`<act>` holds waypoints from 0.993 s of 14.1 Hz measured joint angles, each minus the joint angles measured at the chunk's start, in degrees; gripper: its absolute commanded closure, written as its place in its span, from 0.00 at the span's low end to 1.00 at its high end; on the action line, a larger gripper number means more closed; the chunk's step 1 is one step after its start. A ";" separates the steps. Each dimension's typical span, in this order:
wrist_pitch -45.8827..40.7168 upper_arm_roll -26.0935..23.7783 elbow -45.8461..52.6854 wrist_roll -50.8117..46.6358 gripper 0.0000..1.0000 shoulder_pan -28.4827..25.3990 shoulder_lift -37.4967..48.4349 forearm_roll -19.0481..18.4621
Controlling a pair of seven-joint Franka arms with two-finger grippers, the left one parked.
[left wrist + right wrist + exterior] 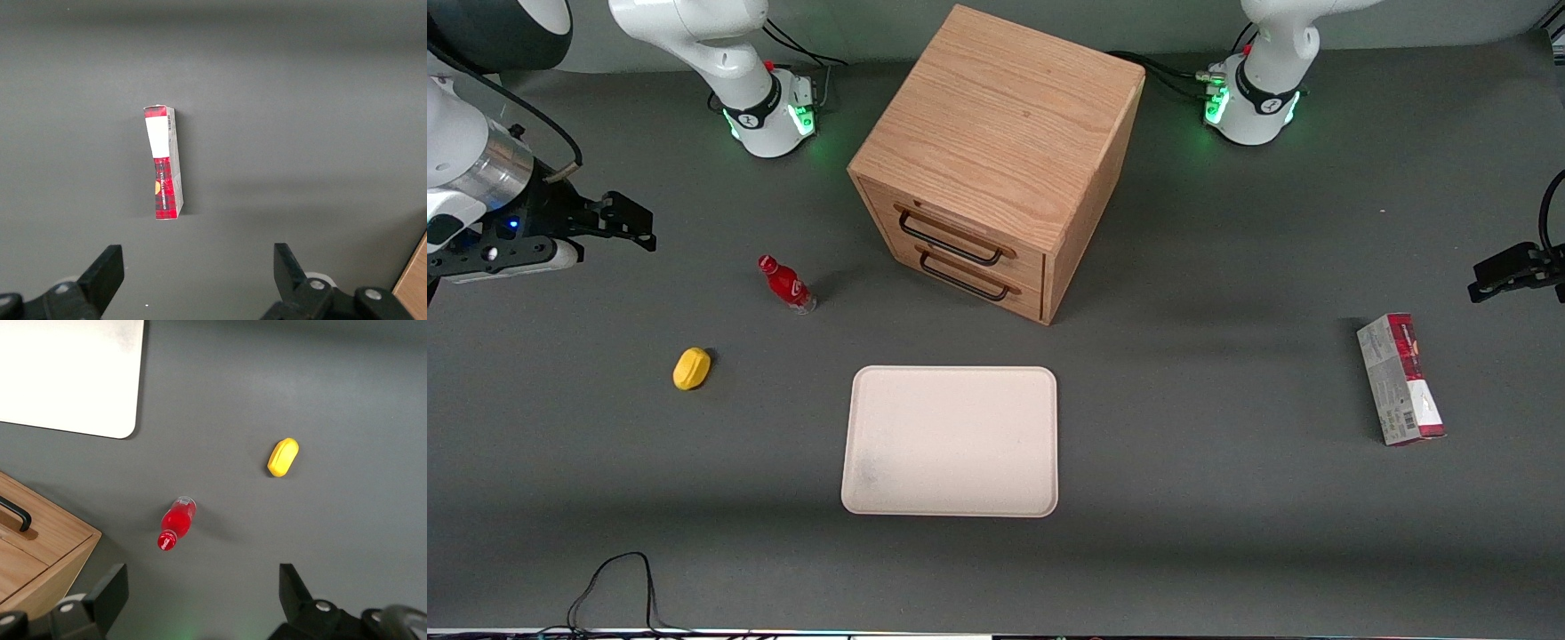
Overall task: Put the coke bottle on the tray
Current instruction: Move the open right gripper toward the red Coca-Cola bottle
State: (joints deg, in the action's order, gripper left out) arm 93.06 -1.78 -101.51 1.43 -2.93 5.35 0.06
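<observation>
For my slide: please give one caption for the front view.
Open claw hangs apart from coke bottle; tray lies bare.

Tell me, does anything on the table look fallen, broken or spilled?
Nothing looks broken or spilled. The coke bottle stands upright on the table, not yet on the tray, which holds nothing. The carton box lies flat toward the parked arm's end. The gripper hangs open, apart from the bottle.

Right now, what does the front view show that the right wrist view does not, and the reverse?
Only the front view shows the red-and-grey carton and the end effector from outside, raised toward the working arm's end. Only the wrist view shows its fingers spread open. Both show the coke bottle standing on the table, the yellow object, the tray and the cabinet.
</observation>
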 measured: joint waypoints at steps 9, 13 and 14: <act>-1.83 -0.05 2.06 0.73 0.00 3.21 -0.58 1.42; -3.10 -0.30 3.49 0.71 0.00 2.99 -1.21 1.50; -3.94 -0.52 4.23 0.44 0.00 2.64 -1.44 1.61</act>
State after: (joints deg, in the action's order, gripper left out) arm 89.11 -2.30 -97.28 1.87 -0.28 3.91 1.67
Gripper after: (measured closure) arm 0.000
